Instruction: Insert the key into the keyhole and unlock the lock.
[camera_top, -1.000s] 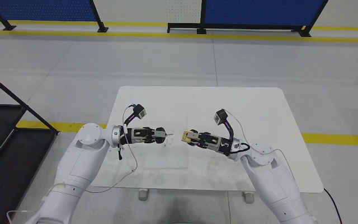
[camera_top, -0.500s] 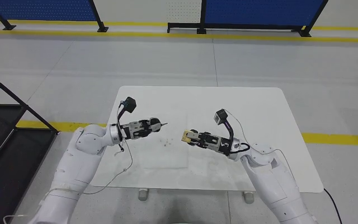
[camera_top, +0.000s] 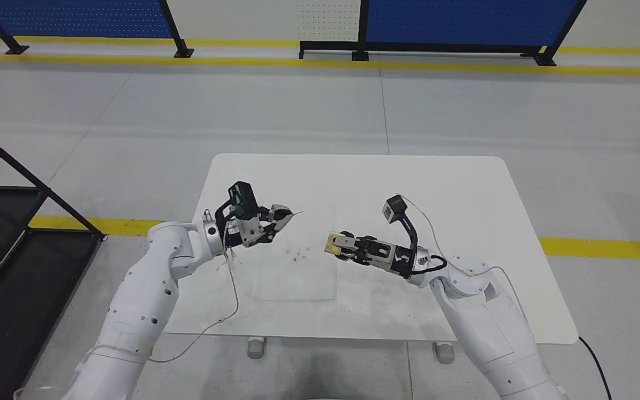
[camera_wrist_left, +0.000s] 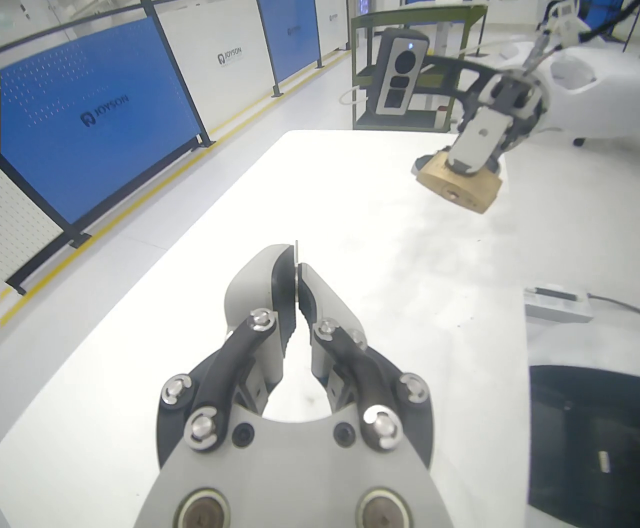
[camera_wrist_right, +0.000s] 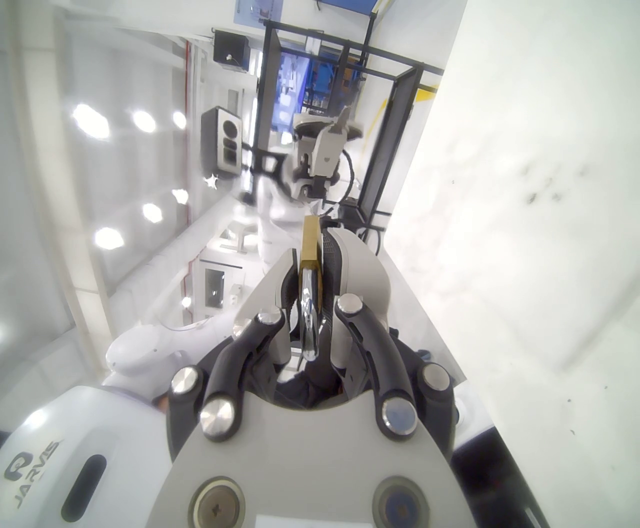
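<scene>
My left gripper (camera_wrist_left: 297, 272) is shut on a thin key (camera_wrist_left: 296, 252), whose blade pokes out between the fingertips edge-on. In the top view the left gripper (camera_top: 278, 216) is held above the table's left part, the key's tip (camera_top: 290, 212) pointing right. My right gripper (camera_wrist_right: 314, 250) is shut on a brass padlock (camera_wrist_right: 309, 240), its silver shackle (camera_wrist_right: 307, 312) lying back between the fingers. From above the padlock (camera_top: 333, 243) hangs over the table's middle, to the right of and nearer than the key. The left wrist view shows the padlock (camera_wrist_left: 462, 186) with its keyhole facing the key, well apart from it.
The white table (camera_top: 450, 200) carries faint dark smudges near its middle. A small grey box (camera_wrist_left: 557, 302) with a cable sits at the table's near edge. A dark metal rack (camera_top: 20, 240) stands on the floor off the table's left side.
My left arm has swung away from the padlock, toward the table's far left, and its wrist has rolled. The gap between key and padlock has grown. The right arm has kept still.
</scene>
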